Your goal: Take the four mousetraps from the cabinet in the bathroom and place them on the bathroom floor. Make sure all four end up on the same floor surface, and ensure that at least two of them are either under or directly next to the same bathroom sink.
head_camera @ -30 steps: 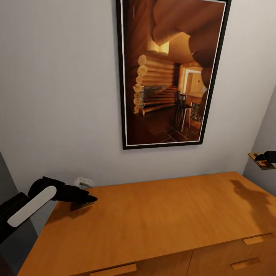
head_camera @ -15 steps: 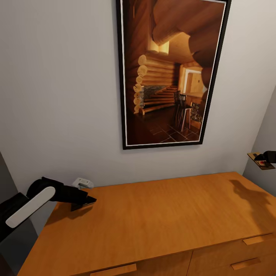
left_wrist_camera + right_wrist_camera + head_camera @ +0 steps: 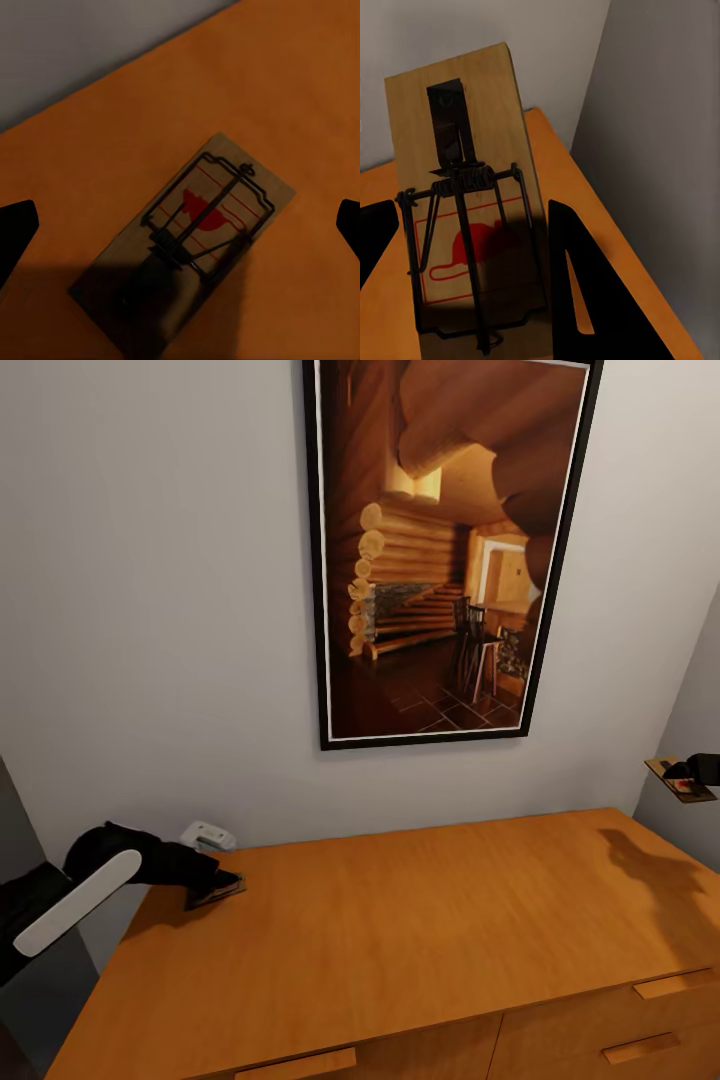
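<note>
Where the left gripper [image 3: 222,882] hangs over the far left corner of the cabinet [image 3: 420,930], a mousetrap [image 3: 187,244] lies flat on the wooden top directly beneath it, between the two wide-spread fingertips [image 3: 16,229], neither of which touches the board. At the head view's right edge, the right gripper [image 3: 690,770] holds a second mousetrap [image 3: 469,217] clear above the cabinet's right end, its fingers closed against the board's long edges. Judged by look: each trap is a thin, stiff, light wooden slab, low to the surface, so a pinch across the narrow width at the board's edges seems safest, keeping off the wire bar and spring, which could shift or snag. A flat board this thin may skid on the smooth top if one finger lands first. Drawers: the fronts at the cabinet's near side sit closed; contents not visible. A white object [image 3: 207,834] sits past the back-left corner; what it is, unclear.
</note>
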Robot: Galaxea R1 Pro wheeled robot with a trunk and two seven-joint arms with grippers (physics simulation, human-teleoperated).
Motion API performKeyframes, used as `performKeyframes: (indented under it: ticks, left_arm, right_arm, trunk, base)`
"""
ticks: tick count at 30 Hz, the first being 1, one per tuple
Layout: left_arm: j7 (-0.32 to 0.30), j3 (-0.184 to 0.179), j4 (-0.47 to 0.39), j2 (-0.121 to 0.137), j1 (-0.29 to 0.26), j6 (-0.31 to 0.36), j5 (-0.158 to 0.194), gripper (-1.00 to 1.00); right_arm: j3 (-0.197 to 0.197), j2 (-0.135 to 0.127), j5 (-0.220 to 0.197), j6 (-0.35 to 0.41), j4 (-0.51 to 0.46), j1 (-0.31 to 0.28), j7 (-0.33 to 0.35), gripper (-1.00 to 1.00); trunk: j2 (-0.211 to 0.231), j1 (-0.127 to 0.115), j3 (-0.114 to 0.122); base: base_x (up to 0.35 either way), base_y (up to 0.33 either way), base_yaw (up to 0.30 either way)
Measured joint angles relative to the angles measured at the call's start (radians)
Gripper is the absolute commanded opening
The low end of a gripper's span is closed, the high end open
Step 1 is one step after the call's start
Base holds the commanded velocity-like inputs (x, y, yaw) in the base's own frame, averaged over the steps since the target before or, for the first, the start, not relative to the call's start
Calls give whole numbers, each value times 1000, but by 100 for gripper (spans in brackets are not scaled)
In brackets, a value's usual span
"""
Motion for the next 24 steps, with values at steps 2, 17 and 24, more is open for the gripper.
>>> performKeyframes:
  ticks: [2,17,24]
  left_arm:
    - [0,-1,0,-2,0,0,-3,100]
    - [0,-10,17,-8,0,-1,-12,100]
    - [0,-11,24,-8,0,-1,-14,100]
  right_arm:
    - [0,-1,0,0,0,0,0,-100]
    - [0,-1,1,0,0,0,1,-100]
    - [0,-1,1,0,0,0,1,-100]
  trunk:
    - [0,0,0]
    - [0,0,0]
    - [0,0,0]
  base:
    - [0,0,0]
    - [0,0,0]
    - [0,0,0]
